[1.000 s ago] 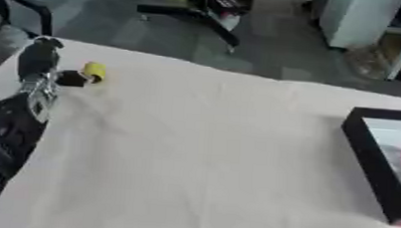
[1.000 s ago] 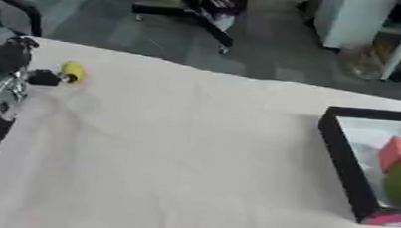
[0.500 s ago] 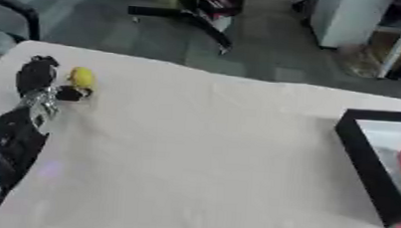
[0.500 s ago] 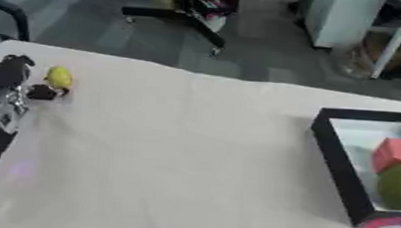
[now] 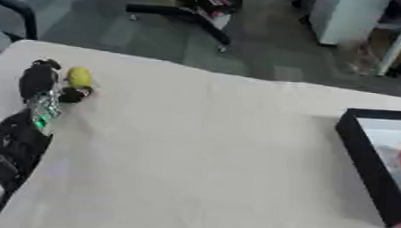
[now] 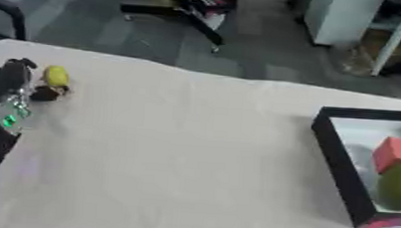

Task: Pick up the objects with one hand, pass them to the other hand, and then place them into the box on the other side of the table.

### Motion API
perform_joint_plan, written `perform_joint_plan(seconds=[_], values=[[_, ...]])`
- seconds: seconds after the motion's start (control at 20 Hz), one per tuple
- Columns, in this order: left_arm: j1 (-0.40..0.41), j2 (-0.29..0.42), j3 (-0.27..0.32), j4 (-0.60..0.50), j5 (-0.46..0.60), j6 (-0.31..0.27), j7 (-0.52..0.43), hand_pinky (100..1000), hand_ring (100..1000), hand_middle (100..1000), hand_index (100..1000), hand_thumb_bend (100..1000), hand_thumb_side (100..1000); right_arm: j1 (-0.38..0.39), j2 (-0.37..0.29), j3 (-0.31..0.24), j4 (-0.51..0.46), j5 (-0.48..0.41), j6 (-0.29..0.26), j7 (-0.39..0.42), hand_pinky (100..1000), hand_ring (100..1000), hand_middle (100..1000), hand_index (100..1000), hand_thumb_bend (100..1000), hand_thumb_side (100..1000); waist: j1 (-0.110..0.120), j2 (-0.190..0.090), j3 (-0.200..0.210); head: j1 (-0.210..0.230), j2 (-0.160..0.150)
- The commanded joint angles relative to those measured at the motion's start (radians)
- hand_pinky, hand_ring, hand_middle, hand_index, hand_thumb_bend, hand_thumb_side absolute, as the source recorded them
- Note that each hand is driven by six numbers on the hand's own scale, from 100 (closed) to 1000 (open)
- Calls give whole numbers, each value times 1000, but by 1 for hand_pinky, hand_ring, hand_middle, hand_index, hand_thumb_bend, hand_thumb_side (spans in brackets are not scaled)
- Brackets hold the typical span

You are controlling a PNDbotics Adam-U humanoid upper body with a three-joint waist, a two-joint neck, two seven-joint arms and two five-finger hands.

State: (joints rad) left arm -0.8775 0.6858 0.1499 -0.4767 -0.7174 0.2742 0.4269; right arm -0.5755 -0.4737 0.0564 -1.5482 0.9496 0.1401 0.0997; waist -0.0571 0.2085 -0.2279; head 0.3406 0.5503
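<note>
Where table ends, left hand (image 5: 42,81) touching yellow object (image 5: 79,76)

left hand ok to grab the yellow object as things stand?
Probably yes. The left hand is right beside the yellow object, fingers on one side and the thumb just below it, with nothing between them. Whether it already touches the object is unclear.
</note>
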Motion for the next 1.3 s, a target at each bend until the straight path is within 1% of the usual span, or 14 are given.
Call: perform_joint_plan(seconds=[0.05,0.15,0.2,0.25,0.35,0.5,0.65,0.8,0.95,1.15,1.3], values=[[-19,32,1,-7,14,2,22,564,548,527,630,236,106,-16,-17,-4,-11,-8,4,-1,838,848,881,1000,520,588,2,-12,-3,8,-15],[-18,29,2,-8,22,0,41,508,484,461,555,100,100,-15,-16,-4,-10,-9,4,-1,837,848,881,1000,519,590,2,-12,-4,11,-16],[-17,28,3,-9,30,-4,47,484,465,438,530,100,100,-15,-16,-4,-10,-8,5,-1,838,848,881,1000,518,590,2,-13,-4,12,-15],[-17,27,4,-11,39,-9,56,424,409,374,468,100,100,-14,-16,-4,-8,-8,6,-1,838,848,881,1000,516,591,2,-13,-4,13,-16],[-15,27,9,-22,64,-26,83,381,367,323,421,100,100,-14,-16,-5,-6,-7,8,-2,838,847,881,1000,515,595,2,-16,-4,13,-15],[-10,31,11,-47,112,-59,104,372,357,309,408,100,100,-10,-17,-8,-3,-4,11,-4,836,845,879,1000,514,596,4,-23,-1,13,-12],[-2,42,7,-97,146,-93,89,370,356,306,405,100,100,-5,-18,-10,-1,-1,13,-8,830,841,876,1000,514,598,8,-36,8,12,-5],[12,58,3,-164,169,-123,50,367,355,306,405,100,100,0,-18,-9,-2,4,11,-10,827,839,874,1000,513,598,14,-51,21,11,7],[37,72,-1,-250,199,-151,-3,364,355,306,405,100,100,6,-14,-4,-15,12,3,-13,816,828,867,1000,512,592,20,-69,35,-1,22],[89,85,-30,-389,282,-197,-106,362,354,305,404,100,100,20,-4,18,-61,21,-30,-32,801,810,851,1000,515,580,29,-101,52,-34,54],[131,87,-71,-495,357,-224,-194,363,355,305,404,100,100,25,12,48,-113,27,-69,-60,797,811,847,1000,516,566,34,-125,65,-67,79]])
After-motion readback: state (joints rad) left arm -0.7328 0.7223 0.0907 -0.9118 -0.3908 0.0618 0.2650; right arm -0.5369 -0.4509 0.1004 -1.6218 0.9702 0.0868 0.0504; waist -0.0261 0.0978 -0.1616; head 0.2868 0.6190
